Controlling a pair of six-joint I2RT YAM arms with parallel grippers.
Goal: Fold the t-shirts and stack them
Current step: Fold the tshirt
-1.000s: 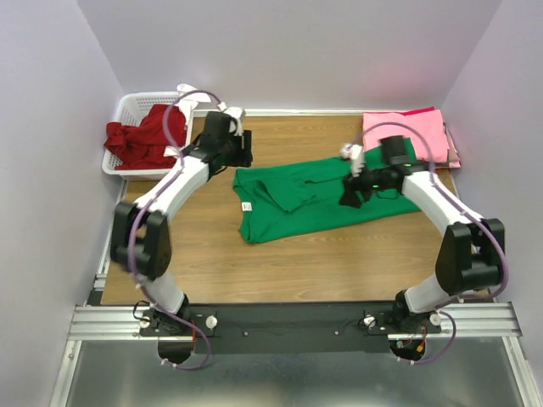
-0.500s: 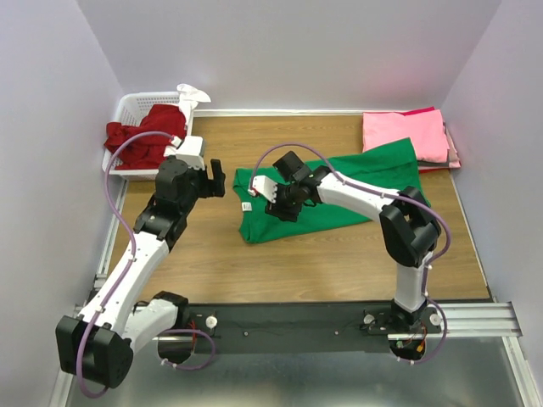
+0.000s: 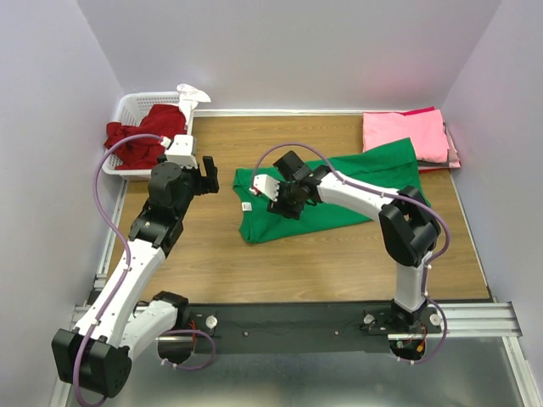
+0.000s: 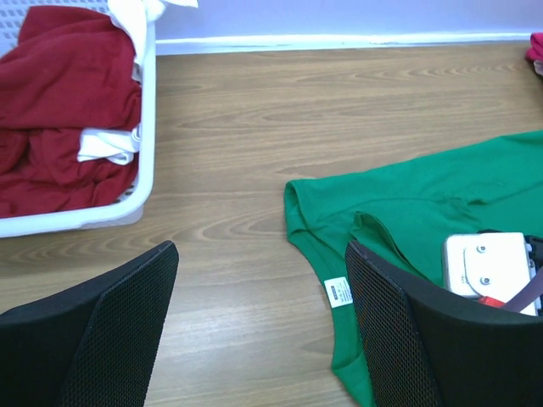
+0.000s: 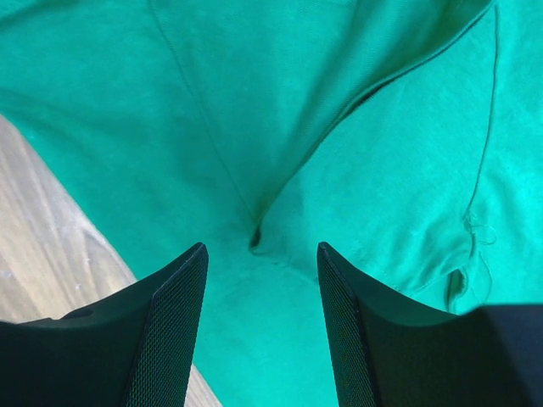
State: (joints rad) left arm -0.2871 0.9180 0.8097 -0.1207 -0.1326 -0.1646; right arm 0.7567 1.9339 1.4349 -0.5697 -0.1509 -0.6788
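Count taken from the overhead view.

- One green t-shirt (image 3: 339, 216) is recorded at frame centre, and one white neck tag (image 3: 248, 206) is seen on it.
- One dark red t-shirt (image 3: 140, 140) is counted in the upper left, bundled in one white basket (image 3: 127, 106). Whether more red garments lie beneath cannot be told.
- One white cloth (image 3: 191, 93) is noted at the basket's upper right corner.
- One pink stack (image 3: 405, 136) is logged in the upper right. Its separate shirts cannot be counted.
- Two arms are counted, each with one gripper: left gripper (image 3: 206, 176) and right gripper (image 3: 278, 202).
- One wooden table (image 3: 280, 263) is recorded.
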